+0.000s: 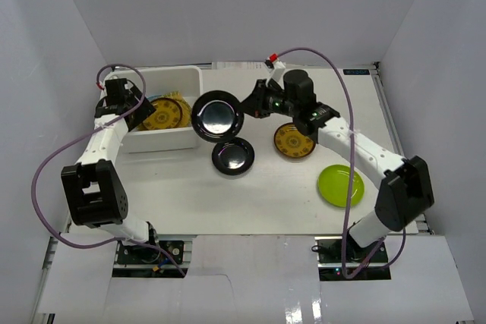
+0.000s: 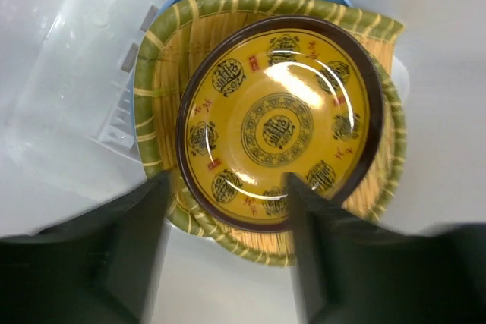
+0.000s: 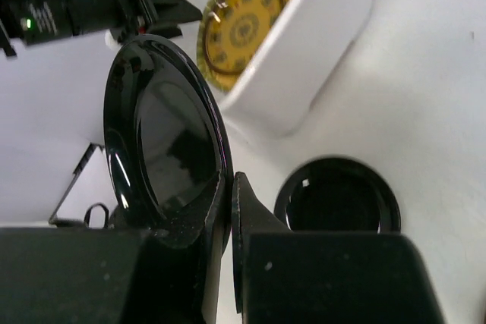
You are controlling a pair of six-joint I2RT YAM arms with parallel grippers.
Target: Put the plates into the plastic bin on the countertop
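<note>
Beside bin [image 1: 161,140], right tool [image 3: 229,187] clamped, gripping black plate [image 3: 171,142]

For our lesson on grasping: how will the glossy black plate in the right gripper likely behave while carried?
The black plate looks rigid, so it probably won't flex. Its mirror-like glaze suggests slipperiness; pinched only at the rim by the right gripper, it may pivot or slide.
</note>
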